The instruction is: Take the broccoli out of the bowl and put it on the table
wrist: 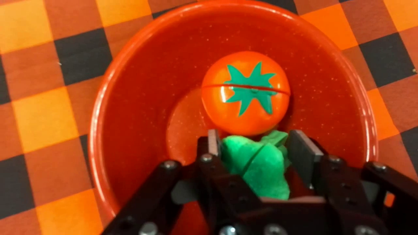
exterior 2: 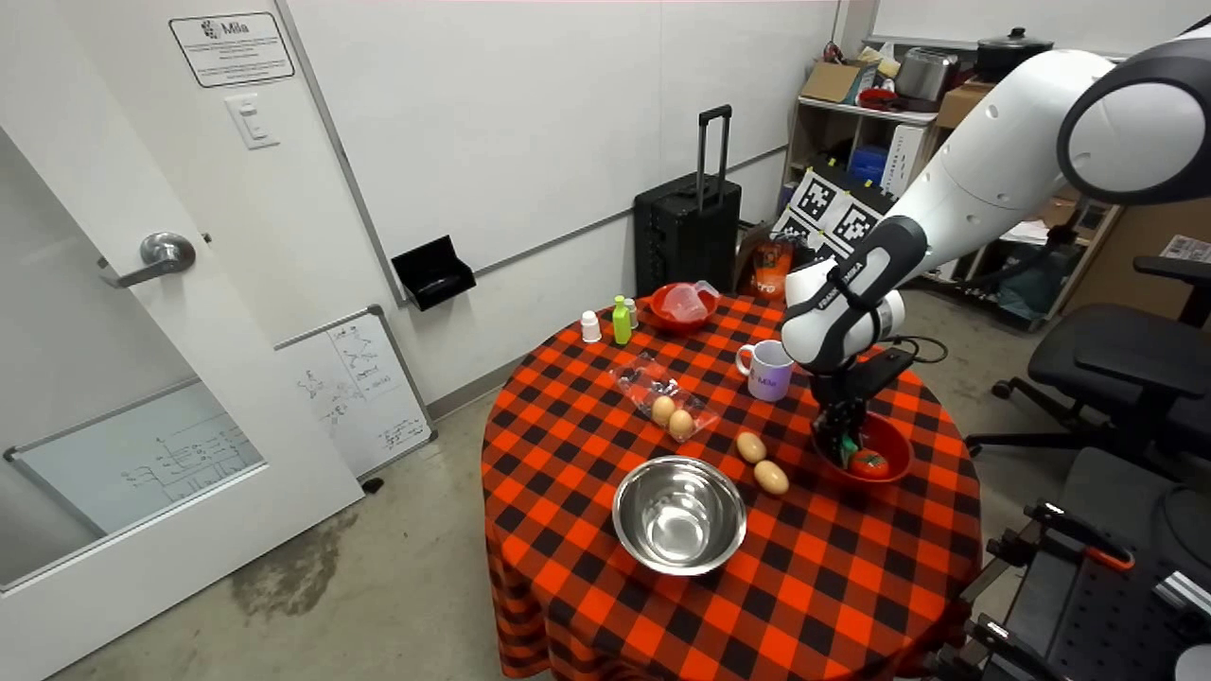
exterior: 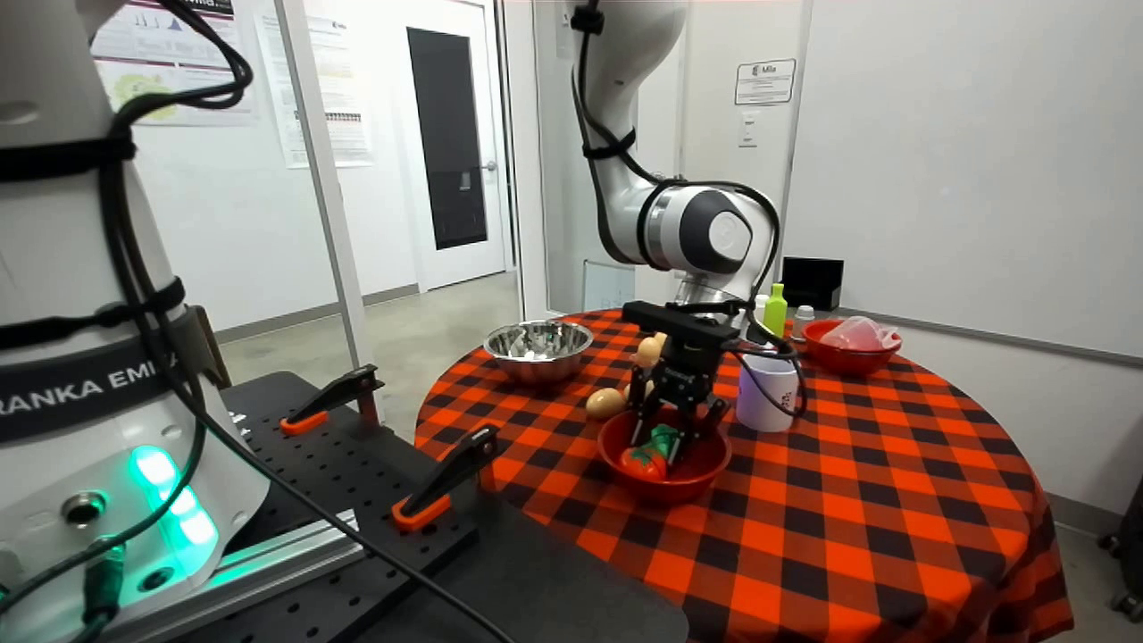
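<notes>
The green broccoli (wrist: 266, 166) lies in the red bowl (wrist: 130, 94), beside a toy tomato (wrist: 246, 107). In both exterior views the broccoli (exterior: 663, 438) (exterior 2: 848, 448) is partly hidden by the gripper. The bowl (exterior: 670, 491) (exterior 2: 897, 445) stands on the table (exterior: 848, 509) with its checked cloth. My gripper (wrist: 257, 143) points down inside the bowl with its fingers on either side of the broccoli. The finger at the picture's left is very close to it; whether they touch I cannot tell. A gap shows between the broccoli's body and the other finger. The jaws are open.
A white mug (exterior: 766, 393) stands close beside the bowl. Egg-like items (exterior 2: 771, 478) and a steel bowl (exterior 2: 679, 558) are on the table. Farther off are a green bottle (exterior 2: 621, 322), a white bottle (exterior 2: 590, 327) and another red bowl (exterior: 848, 359) with a pinkish-white see-through thing in it.
</notes>
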`<state>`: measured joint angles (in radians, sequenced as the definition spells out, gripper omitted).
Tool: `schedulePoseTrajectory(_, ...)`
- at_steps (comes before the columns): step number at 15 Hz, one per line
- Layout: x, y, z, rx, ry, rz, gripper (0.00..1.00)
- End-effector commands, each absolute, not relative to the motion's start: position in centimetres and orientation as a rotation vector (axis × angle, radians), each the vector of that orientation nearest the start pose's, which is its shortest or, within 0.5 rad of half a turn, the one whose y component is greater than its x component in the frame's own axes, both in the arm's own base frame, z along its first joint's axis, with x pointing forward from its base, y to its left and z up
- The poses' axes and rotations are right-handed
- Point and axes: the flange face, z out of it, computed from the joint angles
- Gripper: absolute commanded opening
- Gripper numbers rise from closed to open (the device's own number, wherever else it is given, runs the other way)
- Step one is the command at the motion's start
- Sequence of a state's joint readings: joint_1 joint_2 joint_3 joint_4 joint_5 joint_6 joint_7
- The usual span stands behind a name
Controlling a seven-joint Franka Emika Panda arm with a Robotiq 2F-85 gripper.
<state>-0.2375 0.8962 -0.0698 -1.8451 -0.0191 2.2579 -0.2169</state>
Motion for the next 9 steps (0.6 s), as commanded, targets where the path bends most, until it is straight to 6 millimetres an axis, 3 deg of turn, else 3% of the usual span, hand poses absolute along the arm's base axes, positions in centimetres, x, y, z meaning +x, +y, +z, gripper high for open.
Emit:
schedulePoseTrajectory(1, 52.9, -17.7, 2.2, -2.987, 0.147, 0.72, 0.49)
schedulePoseTrajectory(9, 52.8, -19.6, 9.3, -3.077, 0.219, 0.513, 0.42)
